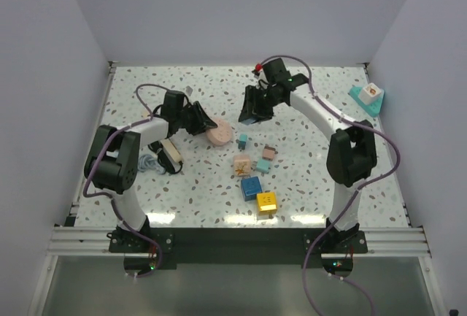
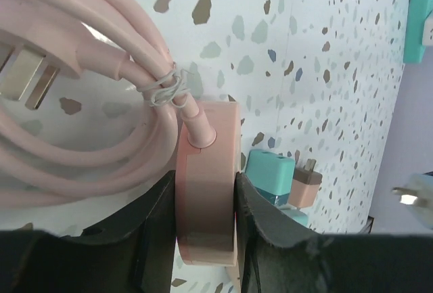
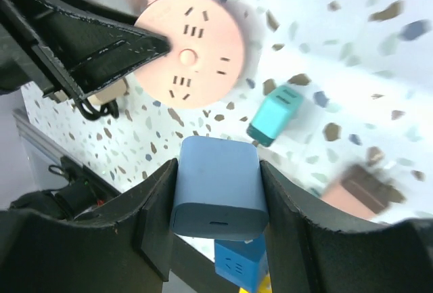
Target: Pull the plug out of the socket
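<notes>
One pink socket [image 3: 193, 49] in left pincer [image 2: 205, 201], one blue plug [image 3: 218, 188] in right pincer [image 3: 218, 168]

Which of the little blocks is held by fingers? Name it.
The pale blue block, clamped between the right fingers. The teal block, the brown block and the rest lie loose on the table.

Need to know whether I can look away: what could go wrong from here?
The blue plug, already clear of the round pink socket, is held by the right gripper on two sides only; it may slip and fall among the loose cubes. The left gripper pinches the socket across its thin rim, so it could twist out. Its bundled pink cord may snag if dragged.
</notes>
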